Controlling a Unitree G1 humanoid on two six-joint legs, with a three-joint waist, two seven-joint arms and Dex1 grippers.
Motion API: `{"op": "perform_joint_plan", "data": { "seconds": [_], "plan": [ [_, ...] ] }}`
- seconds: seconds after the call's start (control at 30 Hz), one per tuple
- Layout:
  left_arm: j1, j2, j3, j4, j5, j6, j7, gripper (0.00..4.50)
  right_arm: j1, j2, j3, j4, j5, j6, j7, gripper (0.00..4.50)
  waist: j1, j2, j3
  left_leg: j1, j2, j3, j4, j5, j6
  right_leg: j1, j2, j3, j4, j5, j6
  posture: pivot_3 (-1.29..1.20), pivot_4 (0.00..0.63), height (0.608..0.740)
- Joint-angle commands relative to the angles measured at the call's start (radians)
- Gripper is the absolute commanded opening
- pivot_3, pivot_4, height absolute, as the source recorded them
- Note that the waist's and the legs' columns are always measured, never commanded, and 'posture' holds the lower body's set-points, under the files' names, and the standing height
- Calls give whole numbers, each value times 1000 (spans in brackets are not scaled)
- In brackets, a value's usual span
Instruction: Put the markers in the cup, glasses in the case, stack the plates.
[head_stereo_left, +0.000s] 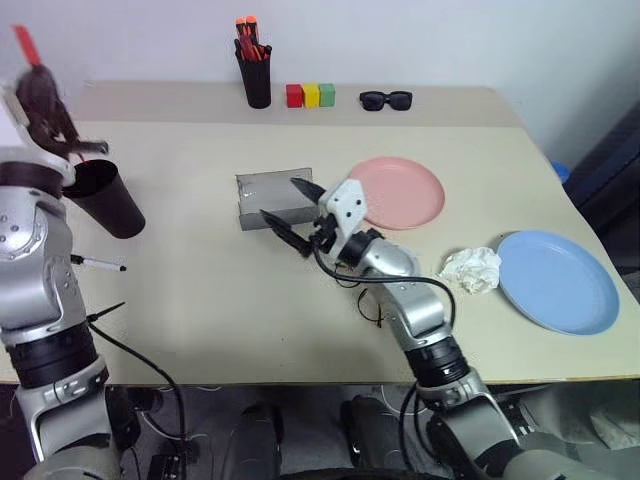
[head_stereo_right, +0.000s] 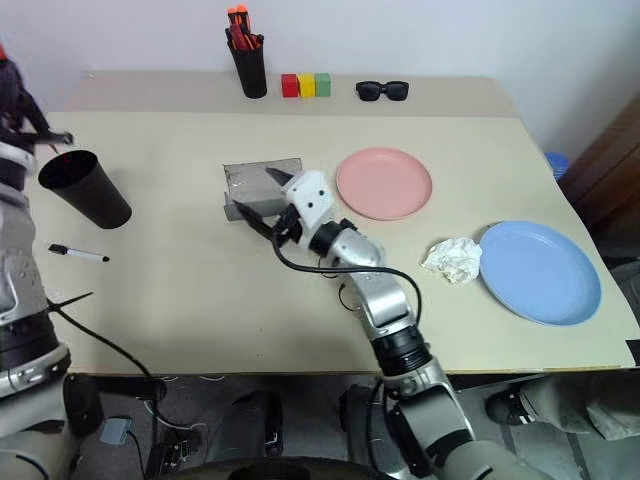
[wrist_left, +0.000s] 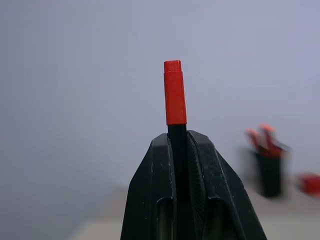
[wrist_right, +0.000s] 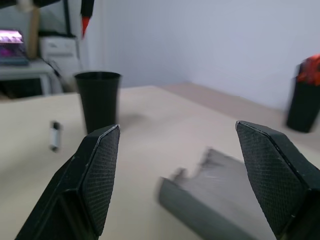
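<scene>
- Left pincer clamped on a marker, red cap up, raised high over the bench's left edge, above and just behind the cup.
- Step in hand, by judgement: dropping that marker into the cup. Best done by swinging the pincer over the cup's mouth, tipping the marker near vertical, lowering until the lower end sits inside the rim, then releasing; letting go from this height risks a bounce out or a toppled cup.
- Cup leans in the head views, so a gentle entry matters; avoid knocking the rim.
- Second marker lying flat on the bench, just in front of the cup, not yet picked up.
- Right pincer spread wide, empty, hovering beside the grey case, which lies open near mid-bench.
- Pink plate right of the case; blue plate well apart near the right edge, not yet stacked; crumpled tissue touching the blue plate's rim.
- Glasses apparently under the right forearm, hard to make out.
- At the back: pen holder, coloured blocks, sunglasses.
- No brand, label or writing readable anywhere.
</scene>
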Motion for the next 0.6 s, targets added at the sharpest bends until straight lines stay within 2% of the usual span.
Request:
{"op": "perform_joint_plan", "data": {
  "seconds": [0.03,0.4,0.6],
  "plan": [
    [-36,-8,27,77,36,-88,78,32,-2,12,0,-3,22,-5,13,3780,2,0,0,0,0,0,0,0,0,0,0,0,0,0,0,0,150,725],
    [-128,-15,-15,463,34,-307,80,32,-9,16,-3,18,28,-22,26,3780,1,0,0,0,0,0,0,0,0,0,0,-1,1,0,0,0,150,725],
    [-121,-30,-23,556,28,-371,92,32,-3,8,-4,13,23,-29,27,3780,0,0,0,0,0,0,0,0,0,0,0,-1,1,0,0,0,150,725]
  ]
}}
